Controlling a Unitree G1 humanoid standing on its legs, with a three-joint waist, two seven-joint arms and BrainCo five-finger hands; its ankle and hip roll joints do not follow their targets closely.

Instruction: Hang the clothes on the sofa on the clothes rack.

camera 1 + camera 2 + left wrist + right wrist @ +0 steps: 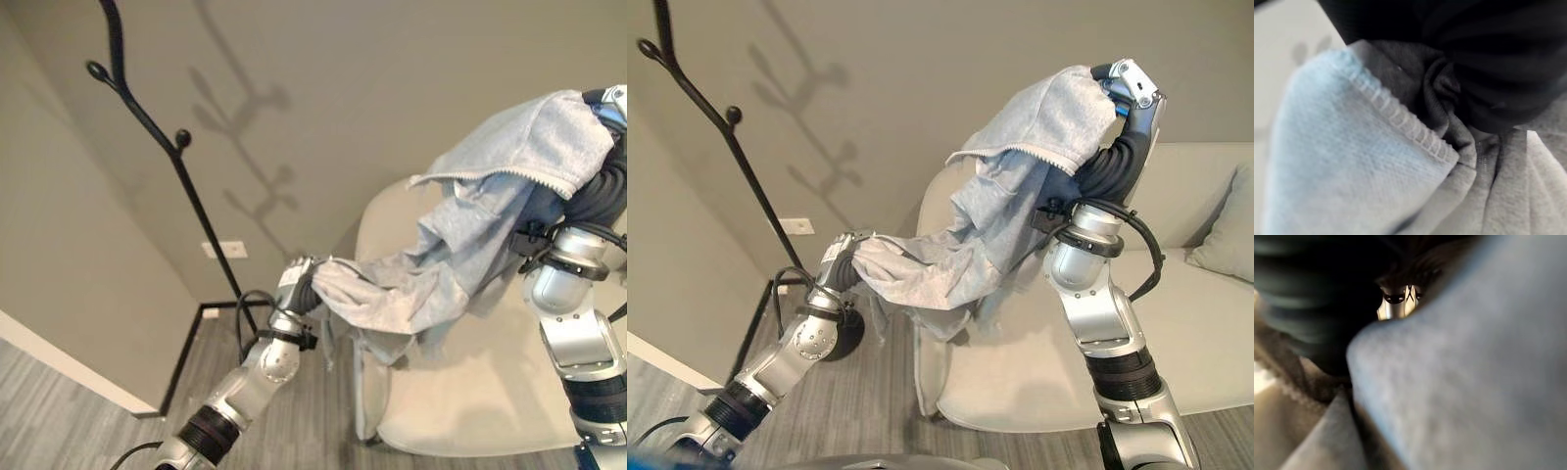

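A light grey hooded sweatshirt (460, 245) hangs stretched between my two hands above the beige sofa (1215, 343). My right hand (1129, 86) is raised high, and the hood end is draped over it with fingers curled into the cloth. Lower and to the left, my left hand (299, 279) is shut on a bunched end of the sweatshirt (1449, 117); the seam gathers tightly into its grip. The black clothes rack (196, 201) stands left of the left hand, its knobbed branches (182, 138) above that hand's height.
The rack stands against a grey wall with a white socket (224, 250), and a black floor frame (186, 343) is at its foot. A grey cushion (1229, 240) lies on the sofa's right end. Grey plank floor (59, 411) stretches to the lower left.
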